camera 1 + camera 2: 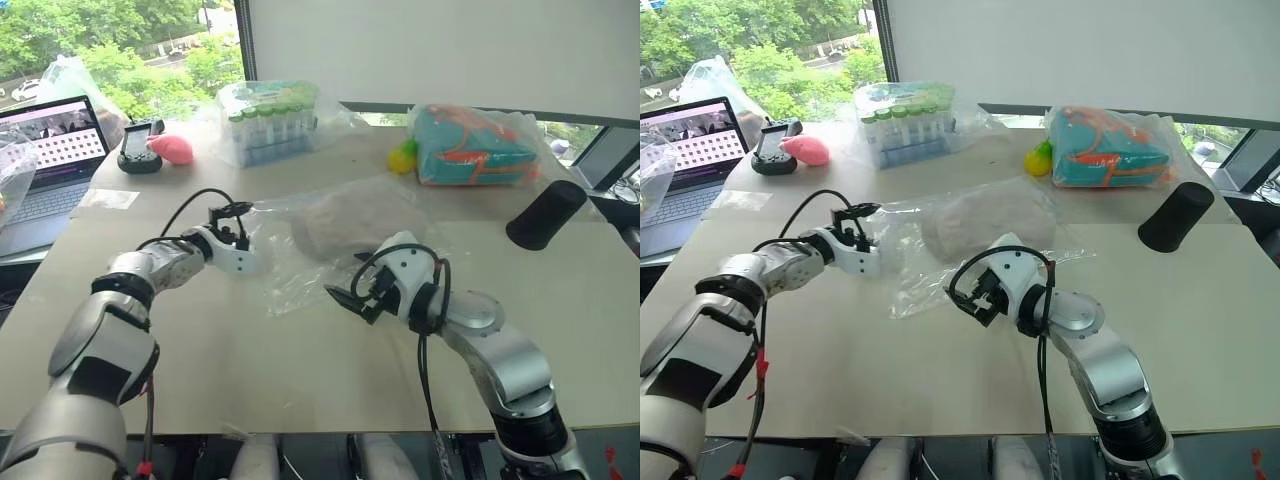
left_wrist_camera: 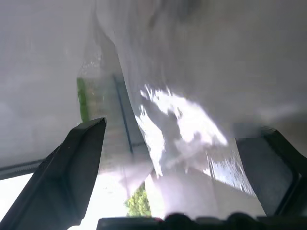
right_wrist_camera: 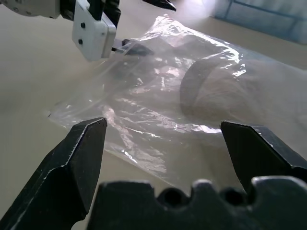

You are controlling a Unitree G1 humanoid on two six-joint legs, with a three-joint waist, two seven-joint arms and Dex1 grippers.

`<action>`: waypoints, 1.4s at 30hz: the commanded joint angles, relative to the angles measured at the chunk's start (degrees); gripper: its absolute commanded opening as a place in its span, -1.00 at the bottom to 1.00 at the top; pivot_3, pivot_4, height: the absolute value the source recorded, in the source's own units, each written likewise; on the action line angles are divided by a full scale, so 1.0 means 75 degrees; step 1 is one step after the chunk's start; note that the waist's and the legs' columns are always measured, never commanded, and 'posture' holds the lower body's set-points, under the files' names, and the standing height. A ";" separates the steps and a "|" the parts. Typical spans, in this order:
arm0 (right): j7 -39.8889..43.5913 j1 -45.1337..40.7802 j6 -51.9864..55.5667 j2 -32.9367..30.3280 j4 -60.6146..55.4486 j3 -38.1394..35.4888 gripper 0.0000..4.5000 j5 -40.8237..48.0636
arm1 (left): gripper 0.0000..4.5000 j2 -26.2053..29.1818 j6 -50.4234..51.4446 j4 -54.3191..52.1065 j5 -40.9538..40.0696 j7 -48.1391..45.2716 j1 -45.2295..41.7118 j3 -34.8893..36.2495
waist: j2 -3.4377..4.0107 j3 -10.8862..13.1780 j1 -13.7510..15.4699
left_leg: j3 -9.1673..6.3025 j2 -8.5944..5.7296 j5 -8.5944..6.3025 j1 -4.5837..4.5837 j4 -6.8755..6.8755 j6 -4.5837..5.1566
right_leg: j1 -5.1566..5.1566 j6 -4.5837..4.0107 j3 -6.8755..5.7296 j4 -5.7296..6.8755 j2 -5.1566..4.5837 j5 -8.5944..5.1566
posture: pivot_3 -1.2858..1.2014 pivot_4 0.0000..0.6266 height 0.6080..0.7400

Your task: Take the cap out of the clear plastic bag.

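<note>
Crinkled clear bag [image 1: 970, 245] is seen lying flat mid-table with the cap [image 1: 985, 222] inside toward its far end, its loose mouth spread toward both wide-open grippers, left [image 1: 862, 222] at its edge, right [image 1: 975, 295] just short.

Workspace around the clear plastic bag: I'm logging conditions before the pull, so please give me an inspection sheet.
Surface: beige table, bare at the near edge.
Job's things: soft beige-grey fabric cap lies inside the crinkly clear plastic bag, flat at mid-table.
Clutter: bag of green-capped tubes, bag with a teal-orange item, yellow ball, pink blob toy, black controller, black cylinder, open laptop.
Grippers: left end effector open at the bag's left edge; right end effector open at its near edge.
Cables: black loops on both wrists.
Surroundings: window with trees, white blind.
</note>
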 commanded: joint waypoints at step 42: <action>-0.0207 -0.0898 -0.0358 -0.1207 0.0607 -0.1206 1.00 0.0298 | -0.88 0.1040 -0.0050 -0.7538 -0.5586 -0.6665 0.4149 0.1470 | 0.0011 -0.0006 -0.0032 | 0.0002 -0.0002 0.0001 0.0021 0.0005 0.0001 | 0.0019 -0.0039 0.0008 0.0013 -0.0012 0.0024 | 0.03 -0.52 1.00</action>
